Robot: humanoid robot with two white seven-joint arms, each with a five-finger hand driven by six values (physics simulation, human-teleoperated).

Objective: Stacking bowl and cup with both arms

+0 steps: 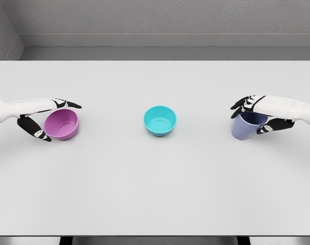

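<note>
At the frame's left edge, the left hand (45, 120) is open at the purple bowl (62, 124), whose mouth tilts toward the camera. At right, the right hand (257, 115) is around the blue cup (245, 127), mouth tilted up-right. The teal bowl (160, 120) sits upright mid-tabletop (155, 189).

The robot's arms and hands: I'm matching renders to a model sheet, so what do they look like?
Both arms are smooth white shells. The left hand and right hand have black fingers with small white segments at the joints. No cables or markings are visible.

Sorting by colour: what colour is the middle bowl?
Teal bowl, shown in the head view.
</note>
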